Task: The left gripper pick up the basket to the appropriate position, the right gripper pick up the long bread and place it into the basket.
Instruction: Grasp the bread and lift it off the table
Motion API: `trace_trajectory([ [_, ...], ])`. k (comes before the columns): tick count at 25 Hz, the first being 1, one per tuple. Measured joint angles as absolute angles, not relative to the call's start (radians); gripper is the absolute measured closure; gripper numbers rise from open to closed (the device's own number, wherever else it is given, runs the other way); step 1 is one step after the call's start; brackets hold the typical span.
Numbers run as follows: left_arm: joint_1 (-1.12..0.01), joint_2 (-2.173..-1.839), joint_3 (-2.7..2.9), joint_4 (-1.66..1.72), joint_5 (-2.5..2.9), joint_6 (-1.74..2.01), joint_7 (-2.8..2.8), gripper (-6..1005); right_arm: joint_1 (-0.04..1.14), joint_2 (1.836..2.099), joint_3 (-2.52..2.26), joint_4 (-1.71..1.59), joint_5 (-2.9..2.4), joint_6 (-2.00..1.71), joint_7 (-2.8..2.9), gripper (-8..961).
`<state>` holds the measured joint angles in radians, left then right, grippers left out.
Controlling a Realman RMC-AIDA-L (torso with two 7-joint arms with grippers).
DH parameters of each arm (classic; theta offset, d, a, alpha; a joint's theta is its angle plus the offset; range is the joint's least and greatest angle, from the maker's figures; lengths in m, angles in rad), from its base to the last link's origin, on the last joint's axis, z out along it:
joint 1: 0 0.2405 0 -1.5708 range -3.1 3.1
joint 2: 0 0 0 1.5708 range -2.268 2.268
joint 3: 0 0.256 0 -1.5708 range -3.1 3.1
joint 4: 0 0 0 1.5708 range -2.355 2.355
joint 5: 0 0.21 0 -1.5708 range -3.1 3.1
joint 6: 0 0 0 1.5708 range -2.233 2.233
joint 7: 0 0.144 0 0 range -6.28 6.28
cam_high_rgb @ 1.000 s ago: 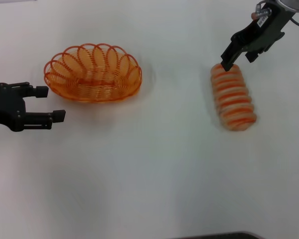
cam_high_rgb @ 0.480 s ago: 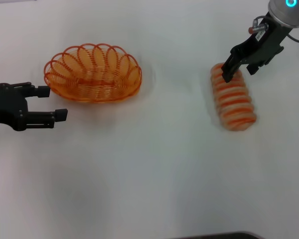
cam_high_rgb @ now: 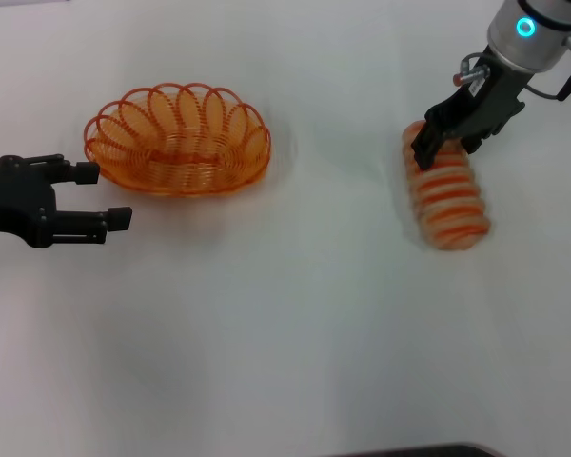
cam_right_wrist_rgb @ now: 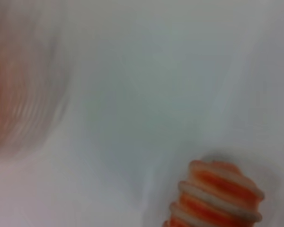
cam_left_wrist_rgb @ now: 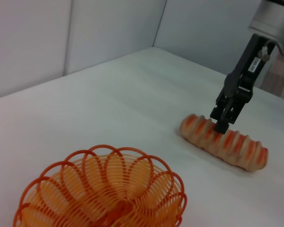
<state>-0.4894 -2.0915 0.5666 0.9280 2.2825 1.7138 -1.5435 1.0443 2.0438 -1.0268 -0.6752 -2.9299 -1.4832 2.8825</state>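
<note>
Hovering over the far end of the long bread (cam_high_rgb: 446, 198), the right gripper (cam_high_rgb: 444, 143) has its black fingers pointed down at the loaf, and whether its claw is spread or pressed together I cannot tell. The left wrist view shows the fingertips down at the bread's (cam_left_wrist_rgb: 224, 141) upper surface, a little in from the rounded end, though contact is not certain. From this claw the loaf stretches away toward the robot, lying flat on the white table (cam_high_rgb: 295, 324), and the rest of its striped length is uncovered. In the right wrist view only one rounded end of the bread (cam_right_wrist_rgb: 217, 198) shows.

At the other side, the left gripper (cam_high_rgb: 103, 195) is low over the table with its two fingers spread wide and nothing between them. The basket (cam_high_rgb: 178, 140) sits upright just beyond this claw, near its farther finger but apart from it. Bread and basket (cam_left_wrist_rgb: 104, 191) lie well apart, with bare table between them.
</note>
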Motion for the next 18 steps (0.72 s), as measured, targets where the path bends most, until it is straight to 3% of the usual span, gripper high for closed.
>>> trace_trajectory([
  [16,-0.49,-2.094,0.582,0.928,2.283,1.707,-1.531,141,1.029,2.06,-1.047,-0.634,-2.93,-1.474,2.89,263],
  [18,-0.49,-2.094,0.585,0.929,2.284,1.705,-1.531,141,1.026,2.06,-1.047,-0.644,-2.93,-1.486,2.882,314],
])
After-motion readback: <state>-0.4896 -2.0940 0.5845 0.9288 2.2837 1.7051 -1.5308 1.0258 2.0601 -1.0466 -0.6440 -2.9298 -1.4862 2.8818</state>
